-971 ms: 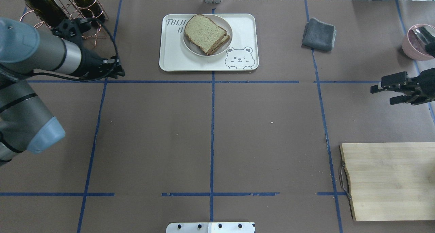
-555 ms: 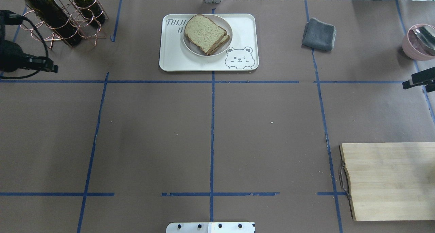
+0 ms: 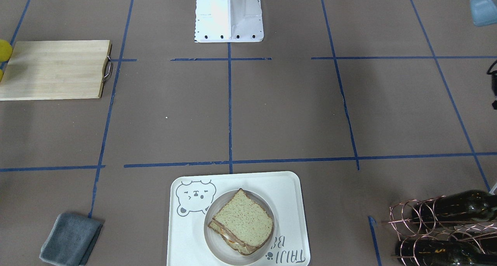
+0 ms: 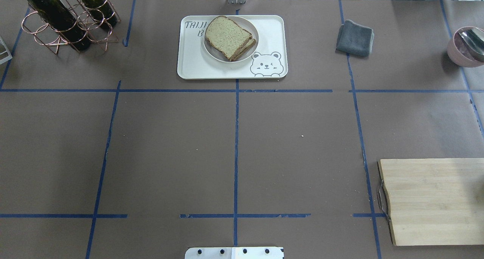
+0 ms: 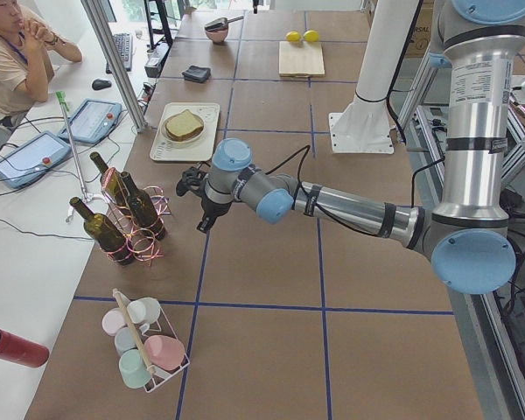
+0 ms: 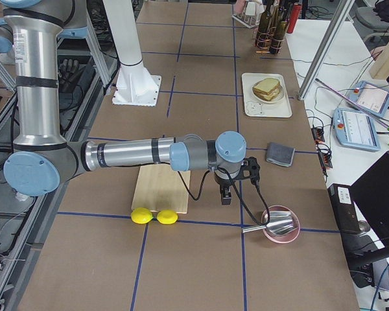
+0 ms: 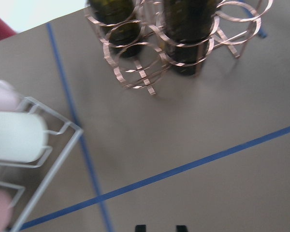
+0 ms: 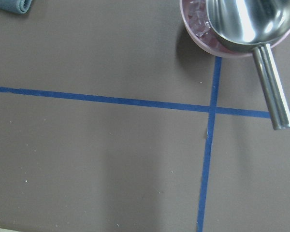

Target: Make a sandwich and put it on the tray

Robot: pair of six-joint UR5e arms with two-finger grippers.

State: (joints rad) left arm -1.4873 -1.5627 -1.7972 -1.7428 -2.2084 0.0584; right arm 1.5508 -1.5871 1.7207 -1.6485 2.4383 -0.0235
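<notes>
The sandwich (image 4: 228, 37), two speckled tan slices with a bit of egg at the edge, lies on a round white plate (image 4: 254, 31) on the cream bear tray (image 4: 189, 62) at the table's far middle; it also shows in the front view (image 3: 241, 222). Both arms are outside the overhead view. My left gripper (image 7: 160, 228) hovers over the table near the bottle rack, far left of the tray, its two fingertips apart and empty; it also shows in the exterior left view (image 5: 201, 223). My right gripper (image 6: 225, 197) hangs between the cutting board and the pink bowl; it is open.
A copper rack with wine bottles (image 4: 68, 20) stands at the far left, with a wire cup rack (image 7: 19, 140) beside it. A grey cloth (image 4: 355, 37), a pink bowl with a metal ladle (image 8: 241, 24) and a wooden cutting board (image 4: 431, 200) lie on the right. Two lemons (image 6: 154, 216) lie past the board.
Both arms have pulled outward and left the overhead view, the left one to the left and the right one to the right. The sandwich and tray have not moved.
</notes>
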